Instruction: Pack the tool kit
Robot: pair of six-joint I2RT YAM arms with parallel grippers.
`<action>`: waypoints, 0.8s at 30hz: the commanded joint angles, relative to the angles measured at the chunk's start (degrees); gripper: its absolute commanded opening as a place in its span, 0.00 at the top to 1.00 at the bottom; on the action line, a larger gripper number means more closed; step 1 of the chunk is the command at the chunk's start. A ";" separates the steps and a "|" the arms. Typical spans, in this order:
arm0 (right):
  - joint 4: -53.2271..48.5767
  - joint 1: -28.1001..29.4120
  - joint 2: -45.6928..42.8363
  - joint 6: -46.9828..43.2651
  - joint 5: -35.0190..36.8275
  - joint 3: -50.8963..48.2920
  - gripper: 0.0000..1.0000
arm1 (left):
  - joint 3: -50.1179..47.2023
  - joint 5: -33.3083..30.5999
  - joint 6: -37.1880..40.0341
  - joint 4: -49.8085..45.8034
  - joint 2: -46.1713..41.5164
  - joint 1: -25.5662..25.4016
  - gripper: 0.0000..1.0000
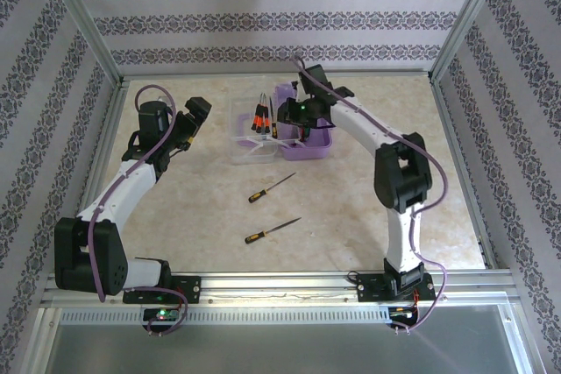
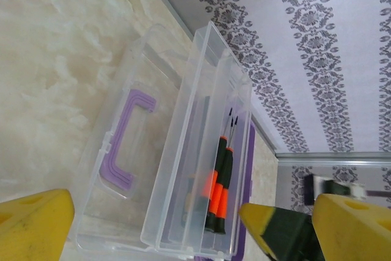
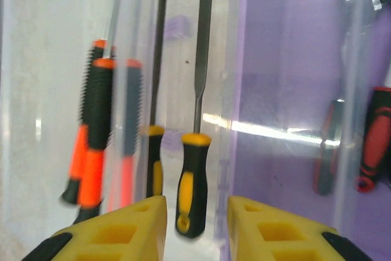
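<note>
The kit (image 1: 307,153) lies open at the far middle of the table (image 1: 202,216) for filling. The right gripper (image 3: 197,201) hangs over it, fingers parted beside a yellow driver (image 3: 192,181) inside, likely releasing it. The left gripper (image 2: 156,203), spread wide, waits alongside. 2 drivers (image 1: 270,188) (image 1: 272,231) lie loose nearby.

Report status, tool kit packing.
Left gripper open, idle. Right gripper open over yellow-black screwdriver in tool kit. Two screwdrivers loose on table.
</note>
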 commanded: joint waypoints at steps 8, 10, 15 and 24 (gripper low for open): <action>4.32 4.71 -26.01 -2.47 16.57 -25.06 0.60 | 1.82 4.27 0.04 3.37 2.23 -3.21 0.00; 4.26 8.23 -29.25 -2.06 19.64 -30.19 0.58 | 1.81 4.13 0.29 3.19 2.40 -4.09 0.00; 3.63 21.52 -33.00 2.93 27.48 -39.88 0.51 | 2.06 3.78 0.79 2.44 2.41 -4.59 0.00; 4.45 35.31 -27.88 15.69 23.80 -45.42 0.48 | 2.66 0.91 3.61 0.03 1.73 -4.43 0.00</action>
